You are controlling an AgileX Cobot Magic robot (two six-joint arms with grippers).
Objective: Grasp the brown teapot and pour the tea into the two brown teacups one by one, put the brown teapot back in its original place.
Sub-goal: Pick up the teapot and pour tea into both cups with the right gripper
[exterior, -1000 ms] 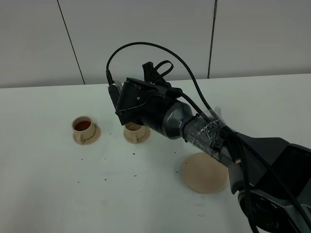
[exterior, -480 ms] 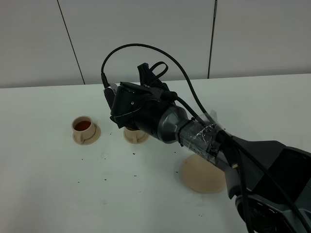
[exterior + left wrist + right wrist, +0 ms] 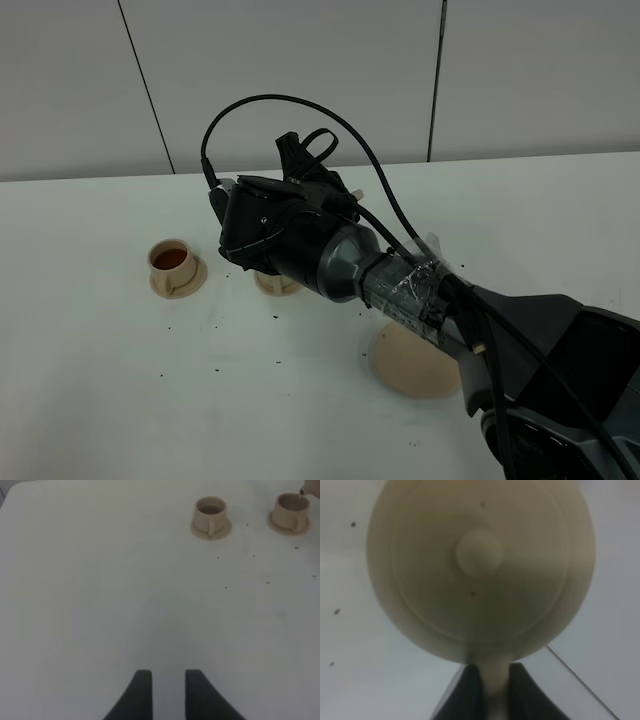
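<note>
Your right gripper (image 3: 490,680) is clamped on the handle (image 3: 495,697) of the brown teapot (image 3: 480,595) above the right teacup (image 3: 290,512), left gripper (image 3: 164,690) narrow and empty, so any wobble or overtilt could send the pour past that small rim or drop the lid (image 3: 480,552).

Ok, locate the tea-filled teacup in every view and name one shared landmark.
Exterior high: the tea-filled teacup stands left of centre.
Left wrist: it stands well ahead of the left gripper.
Right wrist: not in it; the teapot fills the picture.
Shared landmark: the other teacup beside it.
</note>
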